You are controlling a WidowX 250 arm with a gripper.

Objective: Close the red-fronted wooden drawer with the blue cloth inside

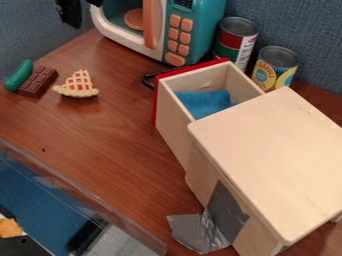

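Just beside the toy microwave [190,30], the tool [71,13] hangs at the upper left edge of the view.
Whether it is apart or together, I cannot tell; the microwave lies to its right, the pie slice [78,85] well below, the chocolate bar [38,81] below and left, its long axis slanting from upper right to lower left. On the worktop [100,135]: one microwave, one slice, one bar, one green toy vegetable [19,75], two cans, one pulled-out drawer [175,117].
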